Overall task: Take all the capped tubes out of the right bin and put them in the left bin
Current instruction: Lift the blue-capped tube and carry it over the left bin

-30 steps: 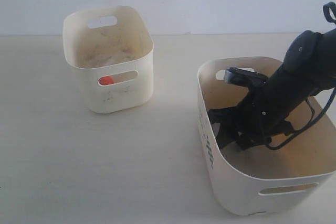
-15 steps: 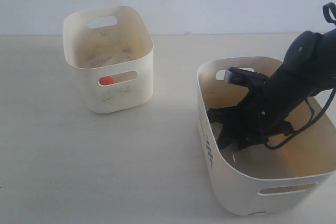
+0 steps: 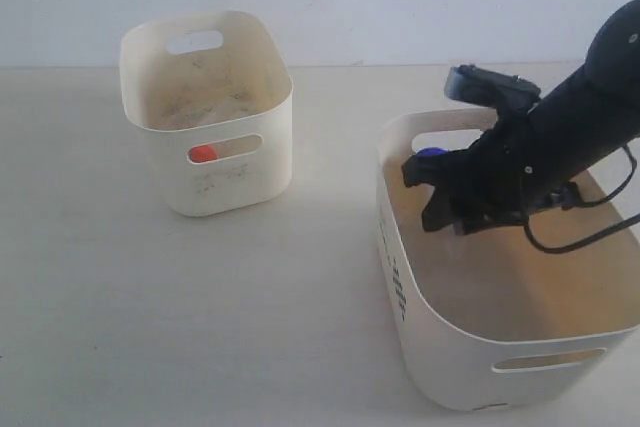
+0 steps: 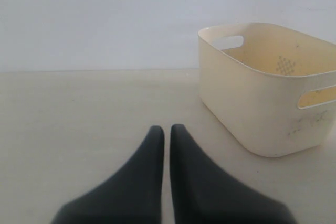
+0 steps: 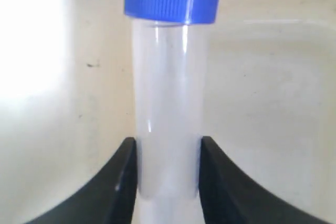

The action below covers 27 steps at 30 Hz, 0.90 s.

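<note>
Blue-capped clear plastic tube gripped low on its body by right gripper, black fingers leaving the cap free. Held over wide cream plastic tub, about rim height, probably for carrying to narrower cream tub, well apart from it. Left gripper fingers closed, empty.

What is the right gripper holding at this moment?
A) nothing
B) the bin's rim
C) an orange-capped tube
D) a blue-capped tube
D: in the right wrist view the right gripper is shut on a clear tube with a blue cap.
</note>
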Each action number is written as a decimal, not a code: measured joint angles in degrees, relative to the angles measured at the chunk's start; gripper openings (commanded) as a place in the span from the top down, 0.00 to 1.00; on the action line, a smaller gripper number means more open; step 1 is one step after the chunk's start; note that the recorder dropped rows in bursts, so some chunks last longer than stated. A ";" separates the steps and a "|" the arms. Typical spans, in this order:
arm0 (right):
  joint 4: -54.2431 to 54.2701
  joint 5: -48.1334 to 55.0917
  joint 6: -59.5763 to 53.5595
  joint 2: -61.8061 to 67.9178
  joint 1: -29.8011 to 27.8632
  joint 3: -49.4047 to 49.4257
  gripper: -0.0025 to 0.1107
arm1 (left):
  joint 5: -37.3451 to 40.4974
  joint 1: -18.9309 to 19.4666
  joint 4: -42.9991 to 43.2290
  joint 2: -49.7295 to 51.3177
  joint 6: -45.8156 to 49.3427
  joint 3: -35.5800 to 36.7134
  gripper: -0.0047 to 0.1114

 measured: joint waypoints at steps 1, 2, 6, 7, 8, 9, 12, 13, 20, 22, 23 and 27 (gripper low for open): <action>-1.05 0.00 0.88 -1.46 0.00 0.09 0.98 | 0.00 0.00 0.00 0.00 0.00 0.00 0.92; -1.92 0.00 1.60 -2.64 0.00 0.09 0.98 | 0.00 0.00 0.00 0.00 0.00 0.00 0.92; -3.64 -0.78 2.34 -8.40 0.00 0.09 0.98 | 0.00 0.00 0.00 0.00 0.00 0.00 0.92; -3.64 -1.71 2.34 -9.91 0.00 0.09 0.98 | 0.00 0.00 0.00 0.00 0.00 0.00 0.92; -3.43 -2.92 2.20 -11.31 0.00 0.09 0.98 | 0.00 0.00 0.00 0.00 0.00 0.00 0.92; -3.27 -4.30 1.93 -12.56 0.00 0.09 0.98 | 0.00 0.00 0.00 0.00 0.00 0.00 0.92; -0.98 -9.31 -0.28 -14.50 1.23 0.09 0.98 | 0.00 0.00 0.00 0.00 0.00 0.00 0.92; 0.18 -10.85 -1.58 -14.53 2.07 -0.14 0.98 | 0.00 0.00 0.00 0.00 0.00 0.00 0.92; 5.30 -19.09 -5.99 -7.70 11.14 -8.82 0.98 | 0.00 0.00 0.00 0.00 0.00 0.00 0.92; 5.58 -20.77 -5.99 -4.03 13.52 -12.86 0.98 | 0.00 0.00 0.00 0.00 0.00 0.00 0.92; 5.58 -21.30 -5.99 -1.83 14.45 -15.23 0.98 | 0.00 0.00 0.00 0.00 0.00 0.00 0.92; 6.10 -22.10 -5.99 6.83 16.36 -24.48 0.98 | 0.00 0.00 0.00 0.00 0.00 0.00 0.92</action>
